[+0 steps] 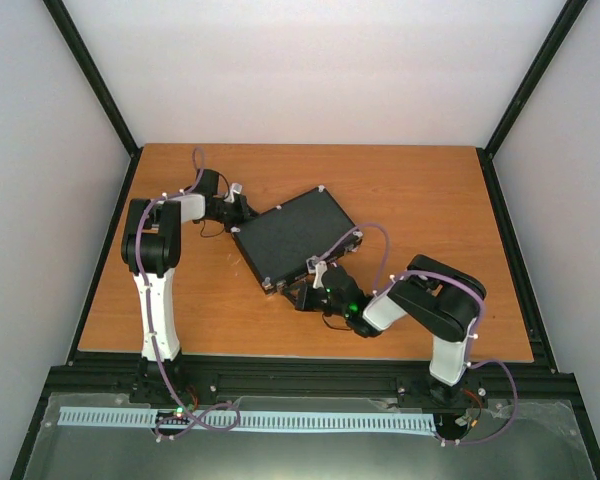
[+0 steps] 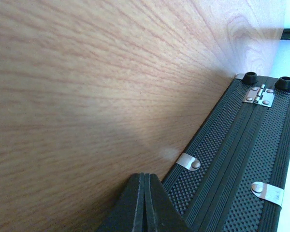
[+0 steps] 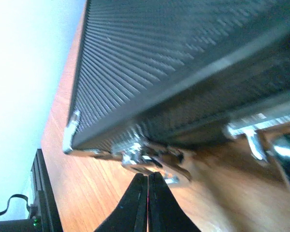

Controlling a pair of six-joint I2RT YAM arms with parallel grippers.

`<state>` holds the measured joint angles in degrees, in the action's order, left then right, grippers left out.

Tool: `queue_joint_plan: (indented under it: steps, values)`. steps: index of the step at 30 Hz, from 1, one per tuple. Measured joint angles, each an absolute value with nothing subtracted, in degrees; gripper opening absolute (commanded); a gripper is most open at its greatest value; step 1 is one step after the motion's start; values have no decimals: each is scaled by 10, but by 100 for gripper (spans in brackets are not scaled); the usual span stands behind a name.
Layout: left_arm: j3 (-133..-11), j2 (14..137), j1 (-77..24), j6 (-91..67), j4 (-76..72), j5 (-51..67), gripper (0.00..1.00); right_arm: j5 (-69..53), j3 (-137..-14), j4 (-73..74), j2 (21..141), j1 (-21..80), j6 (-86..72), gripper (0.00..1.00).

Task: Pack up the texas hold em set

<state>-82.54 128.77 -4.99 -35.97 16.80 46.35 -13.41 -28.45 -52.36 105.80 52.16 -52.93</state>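
The black briefcase [image 1: 295, 237] lies flat and closed, turned at an angle in the middle of the wooden table. My left gripper [image 1: 242, 215] is shut and empty, and it rests low beside the case's hinge side. In the left wrist view its tips [image 2: 145, 181] sit on the wood next to the case [image 2: 261, 159], below a silver hinge [image 2: 258, 95]. My right gripper [image 1: 302, 290] is shut and empty at the case's near edge. In the right wrist view its tips [image 3: 148, 179] sit just under a silver latch [image 3: 145, 157] near a case corner [image 3: 70, 130]. Chips, discs, dice and cards are out of view.
The table [image 1: 400, 190] is bounded by a black frame rail [image 1: 110, 240] on the left and another [image 1: 510, 240] on the right. White walls stand behind and at both sides. A black mounting rail [image 1: 300, 380] runs along the near edge.
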Motion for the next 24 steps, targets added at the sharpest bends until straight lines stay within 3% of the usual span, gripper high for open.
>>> queue_joint_plan:
  steps: [13, 24]
  values:
    - [-830, 1290, -50, -357, 168, 463, 1, -155, -321, -507, 1090, 525, -524, 3]
    - [-824, 1291, -50, -362, 138, 441, 1, -79, -371, -428, 1099, 544, -522, 3]
